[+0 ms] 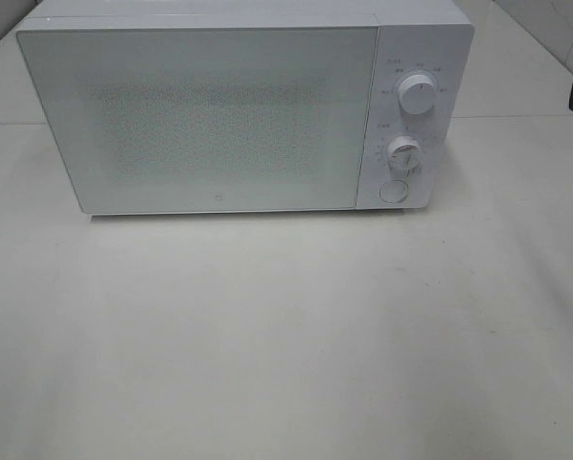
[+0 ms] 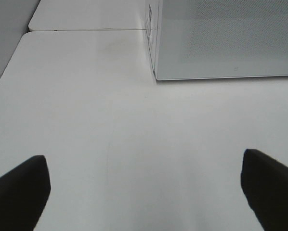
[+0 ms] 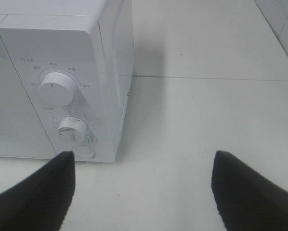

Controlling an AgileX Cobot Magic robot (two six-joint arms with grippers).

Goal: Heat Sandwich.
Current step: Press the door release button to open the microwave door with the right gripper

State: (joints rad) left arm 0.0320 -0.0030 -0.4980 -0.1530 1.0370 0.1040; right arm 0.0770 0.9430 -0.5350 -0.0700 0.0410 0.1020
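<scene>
White box-shaped microwave [image 1: 200,115], dotted-mesh door shut, on matte white tabletop [image 1: 286,345]; sandwich out of sight, location cannot be told.
Black left gripper [image 2: 144,161] and black right gripper [image 3: 144,156]: fingers wide apart, empty.

White microwave [image 1: 210,105], no legible text.
Grey marks ring its upper dial [image 1: 418,97] and lower dial [image 1: 402,153] (too blurred to read).

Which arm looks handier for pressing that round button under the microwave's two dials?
Right, probably: the right gripper, open, faces the round button close ahead; the left gripper faces the far corner of the door.
</scene>
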